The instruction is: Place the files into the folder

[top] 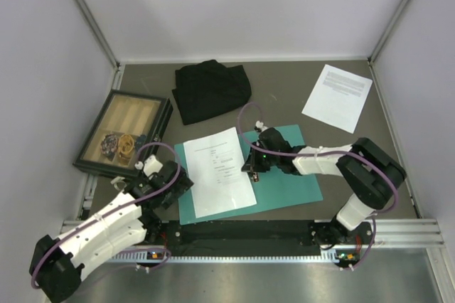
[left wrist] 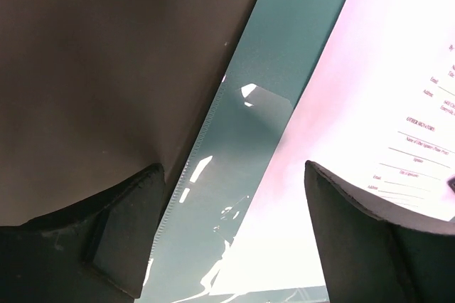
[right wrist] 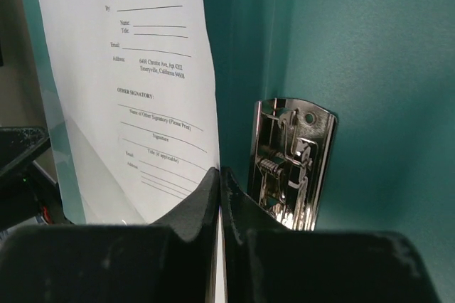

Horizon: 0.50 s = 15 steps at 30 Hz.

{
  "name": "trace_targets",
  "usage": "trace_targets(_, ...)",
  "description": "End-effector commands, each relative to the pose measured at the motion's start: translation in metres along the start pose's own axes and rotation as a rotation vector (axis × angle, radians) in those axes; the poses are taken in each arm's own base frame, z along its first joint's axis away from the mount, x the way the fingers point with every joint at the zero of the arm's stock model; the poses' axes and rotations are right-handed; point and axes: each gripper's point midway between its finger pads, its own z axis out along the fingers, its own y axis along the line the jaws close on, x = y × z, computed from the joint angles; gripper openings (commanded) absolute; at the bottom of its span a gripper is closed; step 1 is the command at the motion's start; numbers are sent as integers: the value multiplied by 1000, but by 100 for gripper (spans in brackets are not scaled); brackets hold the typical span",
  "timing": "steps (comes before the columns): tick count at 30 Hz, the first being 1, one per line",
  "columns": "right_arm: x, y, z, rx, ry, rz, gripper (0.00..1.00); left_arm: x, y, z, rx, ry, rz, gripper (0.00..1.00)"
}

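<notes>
The teal folder (top: 298, 182) lies open and flat in front of the arms. One white file sheet (top: 219, 171) lies on its left half. My right gripper (top: 252, 169) is shut on that sheet's right edge (right wrist: 142, 54), close beside the metal clip (right wrist: 291, 161) at the folder's spine (right wrist: 370, 54). My left gripper (top: 174, 185) is open and empty, low over the folder's left edge (left wrist: 263, 125), with the sheet (left wrist: 370, 104) between its fingers (left wrist: 231, 168). The second file sheet (top: 338, 97) lies flat on the table at the back right.
A black cloth (top: 212, 89) lies bunched at the back centre, just behind the folder. A dark-framed wooden tray (top: 124, 134) with small items sits at the left, close to my left arm. Walls enclose the table on three sides.
</notes>
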Motion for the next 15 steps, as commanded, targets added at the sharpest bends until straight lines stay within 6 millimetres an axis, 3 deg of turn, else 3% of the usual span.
trace_targets(1, -21, 12, -12, -4, -115, 4, 0, 3, 1, 1, 28, 5, -6, 85)
trace_targets(4, -25, 5, -16, 43, -129, 4, 0, 2, -2, 0, 56, 3, -12, 89)
trace_targets(15, -18, 14, -5, 2, -99, 103, 0, 7, -8, 0, 110, 23, -16, 96)
